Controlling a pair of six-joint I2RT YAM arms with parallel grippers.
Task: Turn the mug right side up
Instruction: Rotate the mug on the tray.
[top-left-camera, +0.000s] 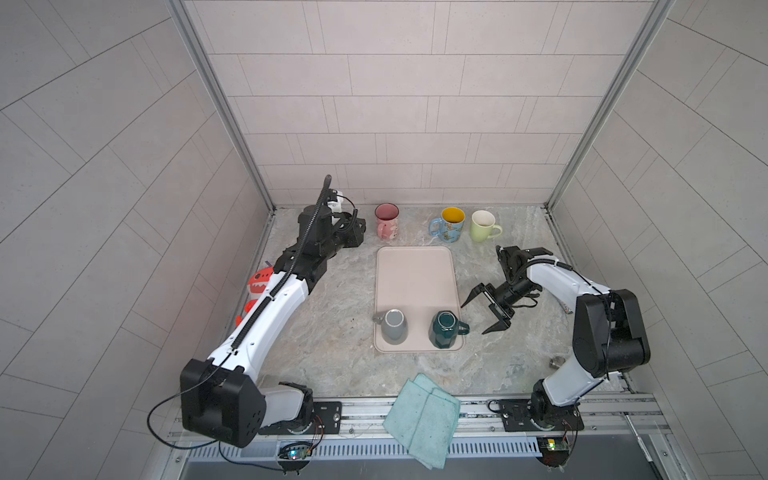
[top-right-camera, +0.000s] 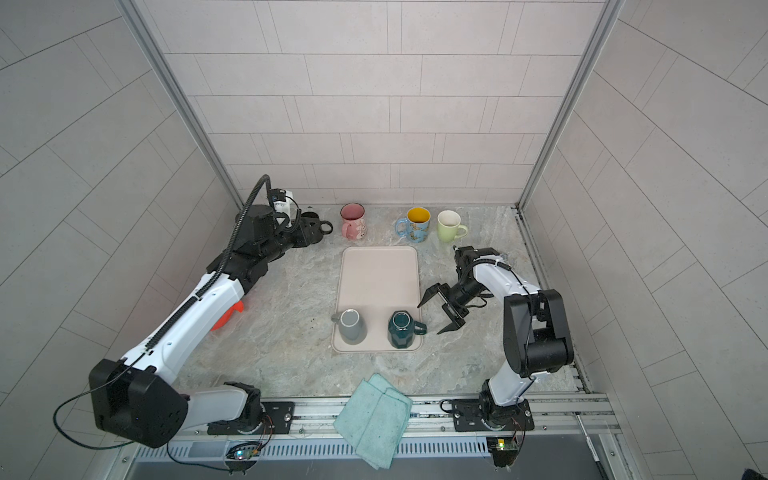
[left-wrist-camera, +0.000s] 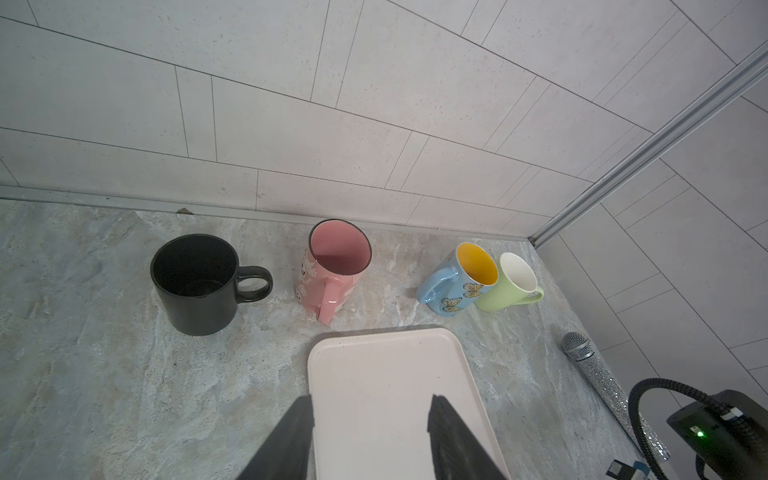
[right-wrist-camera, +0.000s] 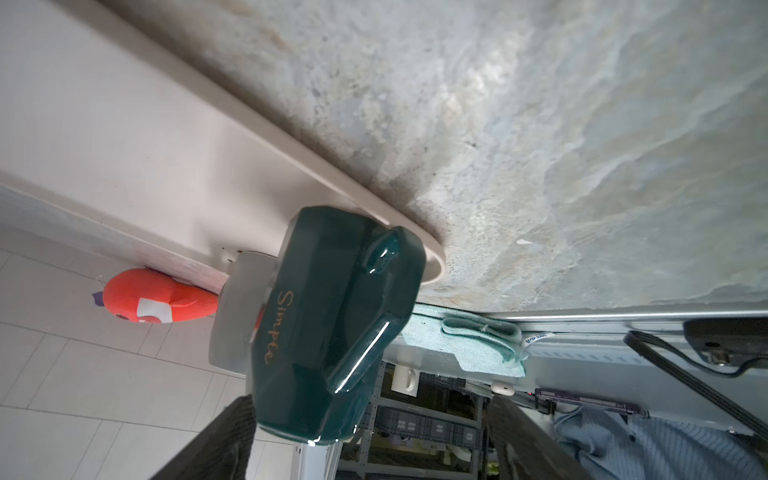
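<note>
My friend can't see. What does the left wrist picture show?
Four ceramic mugs stand upright in a row by the tiled wall: a black mug, a pink mug, a blue butterfly mug with a yellow inside and a pale green mug. Nearer the camera are a pale pink tray and the open left end effector.

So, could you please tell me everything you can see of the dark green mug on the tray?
The dark green mug is glossy and ceramic-looking, with a faceted body, one handle and gold lettering reading "Simple". It stands upside down in the corner of the pale tray nearest the right tool, beside the gray mug without touching it. Its handle points toward that open tool, which seems clear of it.
</note>
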